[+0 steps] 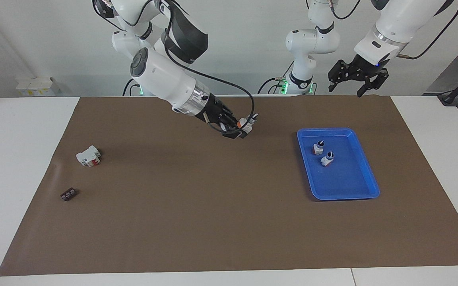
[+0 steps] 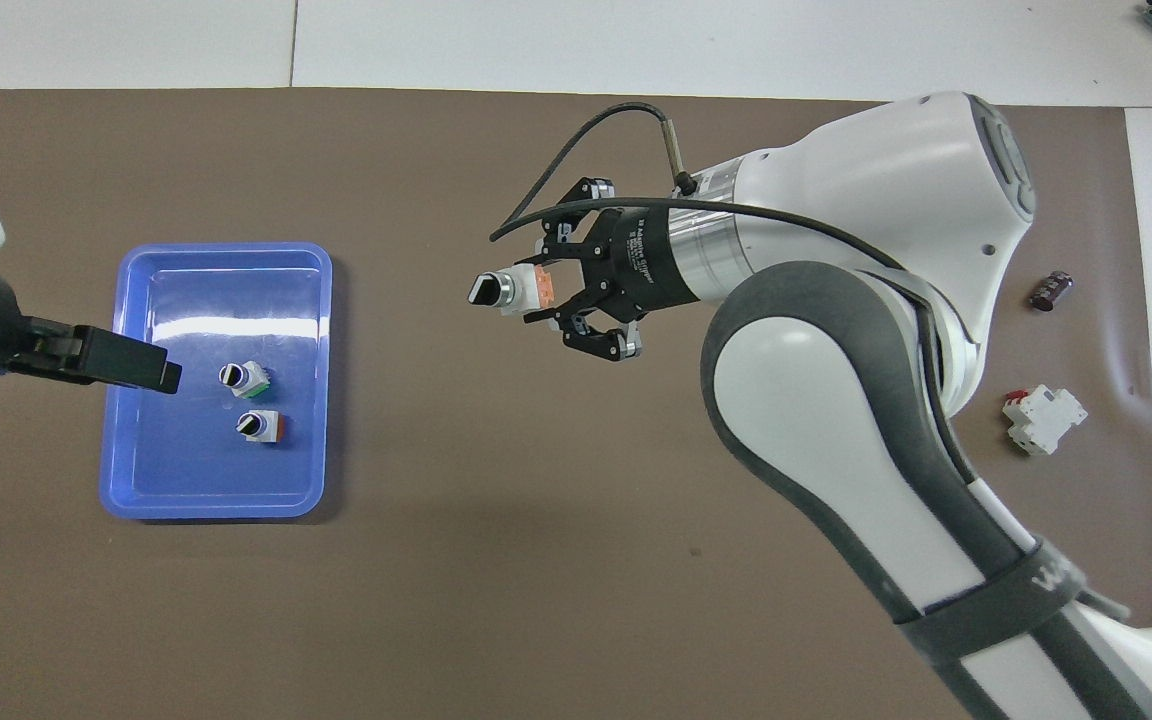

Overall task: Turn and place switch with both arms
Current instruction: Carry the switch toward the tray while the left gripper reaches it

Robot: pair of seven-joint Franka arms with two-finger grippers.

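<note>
My right gripper (image 1: 241, 126) (image 2: 548, 288) is shut on the switch (image 1: 249, 121) (image 2: 514, 290) by its orange block. It holds the switch in the air over the middle of the brown mat. The black knob points toward the left arm's end of the table. My left gripper (image 1: 356, 84) (image 2: 101, 358) is open and empty. It hangs high by the edge of the blue tray (image 1: 352, 186) (image 2: 216, 485) that lies toward the left arm's end. Two more switches (image 1: 318, 147) (image 1: 327, 159) lie in the tray; they also show in the overhead view (image 2: 244, 378) (image 2: 261, 426).
A larger white blocky part with a red patch (image 1: 88, 155) (image 2: 1043, 418) and a small dark cylindrical piece (image 1: 68, 194) (image 2: 1051, 290) lie on the mat toward the right arm's end. The brown mat (image 1: 213, 206) covers most of the white table.
</note>
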